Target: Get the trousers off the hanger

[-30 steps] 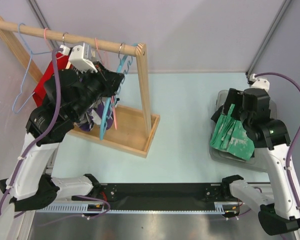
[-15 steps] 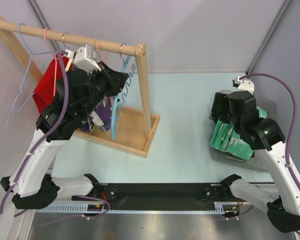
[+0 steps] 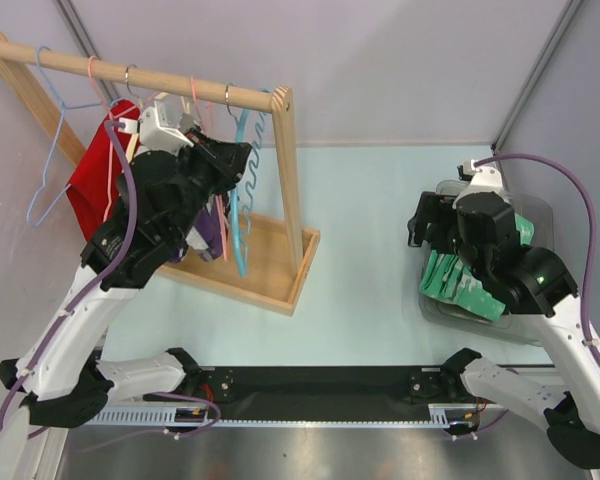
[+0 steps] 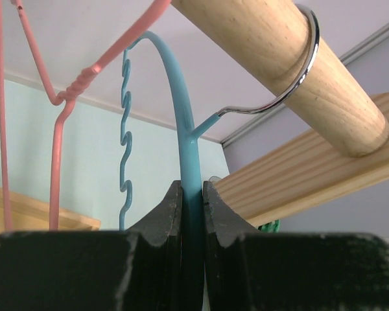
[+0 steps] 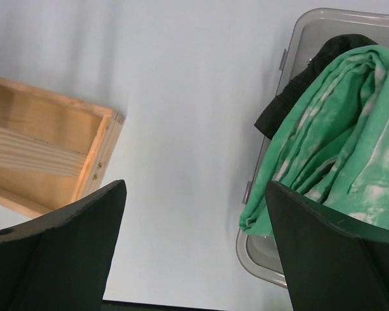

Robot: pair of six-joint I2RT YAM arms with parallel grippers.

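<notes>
Finds left gripper [image 4: 191, 194] pinched tight on blue hanger [image 4: 183, 149], upper left of top view. Notes right gripper [image 5: 194, 227] wide open, empty, beside green trousers [image 5: 330, 136] in grey bin [image 5: 324, 16], far right. Flags likely snagging of hook [image 4: 292, 84] on rail [image 4: 259, 45], or tangling with pink hanger [image 4: 58, 129].

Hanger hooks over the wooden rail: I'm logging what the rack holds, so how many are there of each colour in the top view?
Pale blue wire hook: 1
Pink wire hooks: 2
Chrome hooks: 2
Total: 5
</notes>
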